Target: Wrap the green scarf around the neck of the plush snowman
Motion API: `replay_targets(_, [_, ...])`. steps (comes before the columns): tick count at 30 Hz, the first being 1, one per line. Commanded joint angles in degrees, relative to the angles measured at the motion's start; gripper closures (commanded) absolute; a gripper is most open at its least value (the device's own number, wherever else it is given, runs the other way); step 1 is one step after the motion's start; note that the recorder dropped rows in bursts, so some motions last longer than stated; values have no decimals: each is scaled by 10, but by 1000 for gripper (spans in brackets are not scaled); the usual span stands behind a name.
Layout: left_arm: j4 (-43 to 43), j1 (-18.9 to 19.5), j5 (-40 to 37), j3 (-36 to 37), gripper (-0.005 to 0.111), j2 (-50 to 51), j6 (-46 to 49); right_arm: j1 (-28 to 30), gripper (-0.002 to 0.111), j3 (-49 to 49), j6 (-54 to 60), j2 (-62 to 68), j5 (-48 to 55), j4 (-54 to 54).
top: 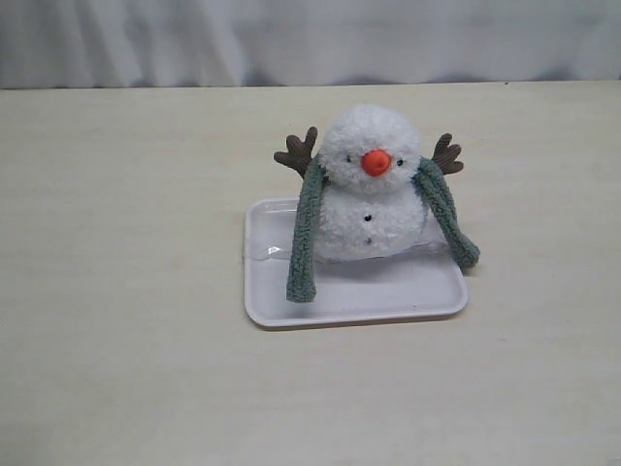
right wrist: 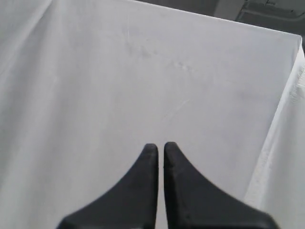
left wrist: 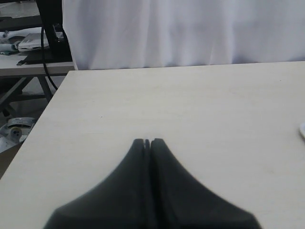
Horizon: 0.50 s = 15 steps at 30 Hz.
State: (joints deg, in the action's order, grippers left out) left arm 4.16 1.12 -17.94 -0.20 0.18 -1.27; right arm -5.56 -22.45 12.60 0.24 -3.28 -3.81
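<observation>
The white plush snowman (top: 369, 189) sits upright on a white tray (top: 388, 296) in the exterior view, orange nose facing front. The green scarf (top: 304, 233) is draped behind its neck; one end hangs down at the left onto the tray, the other end (top: 448, 214) slants down at the right to the tray's rim. Neither gripper shows in the exterior view. My left gripper (left wrist: 147, 142) is shut and empty above bare table. My right gripper (right wrist: 157, 147) is shut with a thin slit between its tips, nothing in it, facing white cloth.
A pale wooden table (top: 126, 272) spreads around the tray. A white curtain (top: 291, 39) hangs behind it. In the left wrist view the table's edge (left wrist: 40, 129) shows, with cables and equipment (left wrist: 33, 43) beyond. A sliver of the tray (left wrist: 302, 130) peeks in there.
</observation>
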Motion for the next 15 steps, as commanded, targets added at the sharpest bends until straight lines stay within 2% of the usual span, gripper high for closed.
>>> replay_targets(1, [3, -4, 7, 2, 107, -2, -4, 18, 104, 71, 2, -2, -23, -60])
replay_targets(11, [2, -4, 4, 2, 107, -2, -4, 41, 104, 220, -114, -2, -24, -61])
replay_targets(13, [2, -4, 4, 2, 107, -2, -4, 41, 104, 224, -131, -2, -24, -61])
replay_targets(15, [2, -4, 4, 2, 107, -2, -4, 41, 104, 224, -144, -2, 20, -61])
